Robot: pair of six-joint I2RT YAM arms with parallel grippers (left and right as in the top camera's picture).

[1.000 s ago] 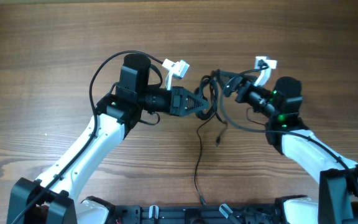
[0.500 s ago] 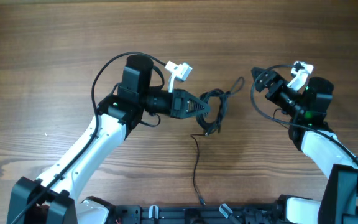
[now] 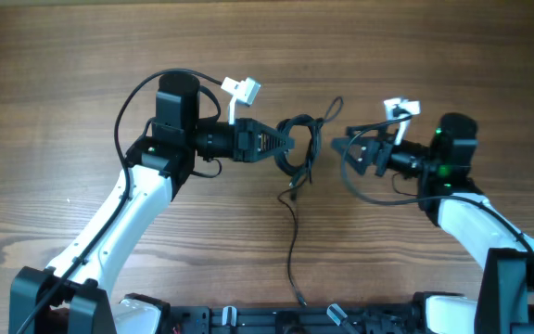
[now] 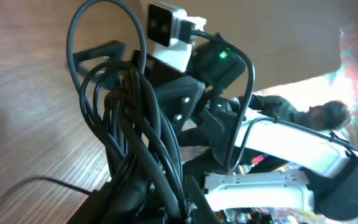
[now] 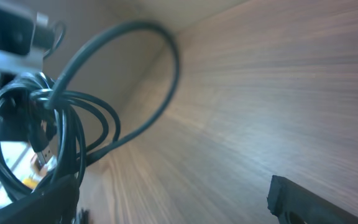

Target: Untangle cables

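Swinging back in from the far right, the right fingers now face left, spread and empty, just beside the cables. Left fingers clench that bunch mid-table; its loops stand between both arms, one tail trailing near.

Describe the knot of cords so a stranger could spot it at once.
Start at the wooden table, then follow the white left arm to its black tool. The knot of cords sits clamped in that tool. It is the only tangle there: thin black loops, one loose end trailing toward the near edge.
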